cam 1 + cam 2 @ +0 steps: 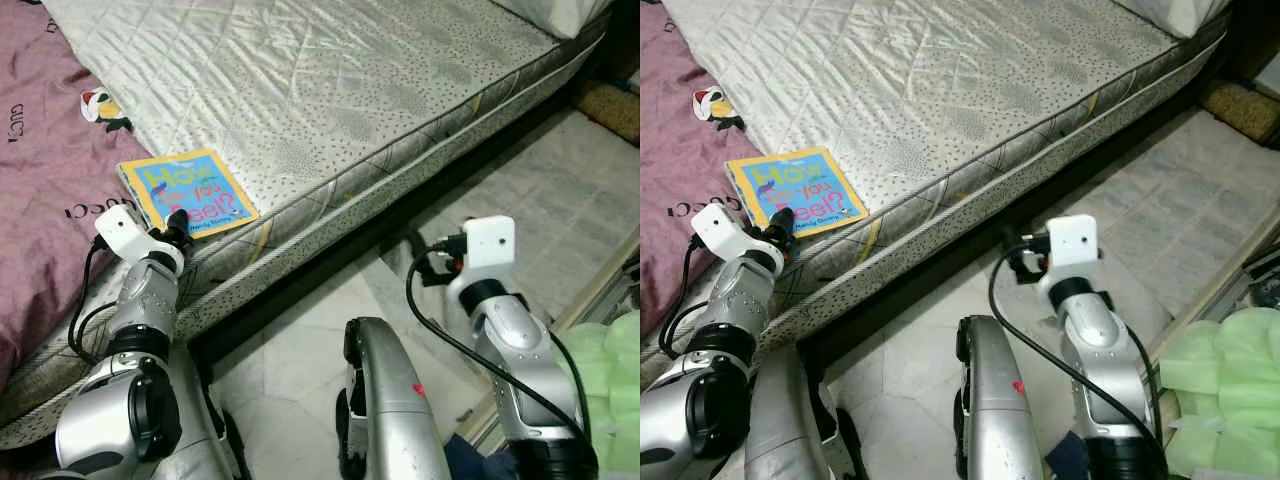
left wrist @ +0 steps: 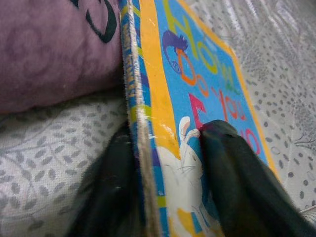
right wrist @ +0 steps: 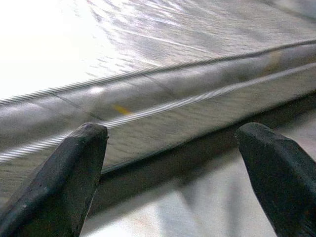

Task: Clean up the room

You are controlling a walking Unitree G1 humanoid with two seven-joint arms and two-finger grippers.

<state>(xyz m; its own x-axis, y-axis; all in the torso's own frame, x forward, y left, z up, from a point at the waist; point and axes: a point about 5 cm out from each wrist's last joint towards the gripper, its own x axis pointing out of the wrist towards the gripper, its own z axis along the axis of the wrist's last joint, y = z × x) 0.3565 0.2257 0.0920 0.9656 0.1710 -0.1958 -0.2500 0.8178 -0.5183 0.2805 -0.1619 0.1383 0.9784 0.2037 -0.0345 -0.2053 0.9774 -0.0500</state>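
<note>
A blue and yellow children's board book [image 1: 187, 191] lies flat near the front edge of the grey quilted mattress [image 1: 330, 90]. My left gripper [image 1: 174, 222] is shut on the book's near edge. In the left wrist view one black finger [image 2: 237, 173] presses on the cover of the book [image 2: 207, 94] and the other sits under its edge. My right gripper [image 3: 173, 168] hangs open over the tiled floor [image 1: 300, 350], its fingers apart and nothing between them, facing the mattress side.
A purple blanket [image 1: 40, 150] covers the left part of the bed, touching the book's left side. A white pillow [image 1: 560, 12] lies at the far right corner. Pale green plastic items [image 1: 610, 380] sit by a frame on the floor at right.
</note>
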